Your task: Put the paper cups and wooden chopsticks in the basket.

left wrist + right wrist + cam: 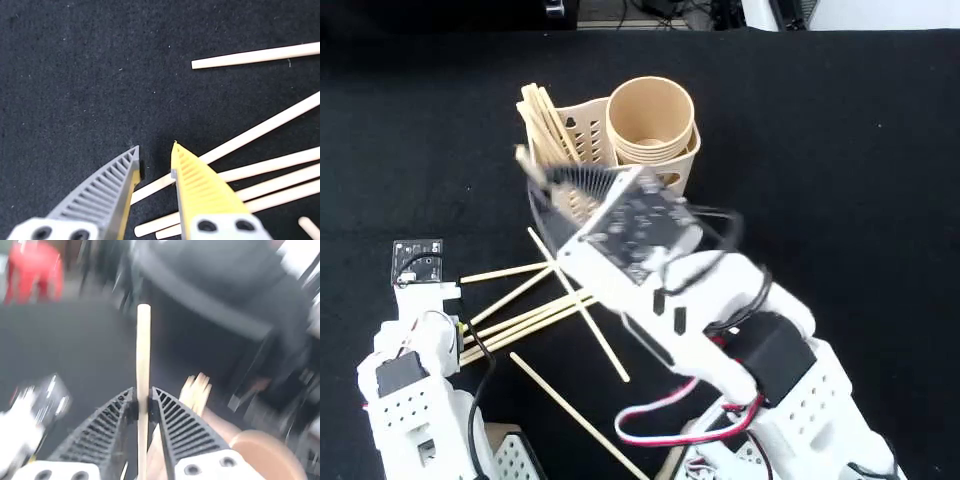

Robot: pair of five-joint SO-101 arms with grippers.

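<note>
Sitting at 8 o'clock on the black table (840, 150), the left gripper (156, 147) holds its jaws apart over loose chopsticks (520, 318) (4 run under the yellow finger). The right gripper (143, 405) is clamped on 1 chopstick (143, 340) beside the basket (582, 125) at 12 o'clock, with stacked paper cups (650, 120) inside it.

Cups (650, 112) in basket (582, 128) w/ chopsticks (544, 118), loose chopsticks (525, 320) on table (850, 150), R arm (720, 335) above
</note>
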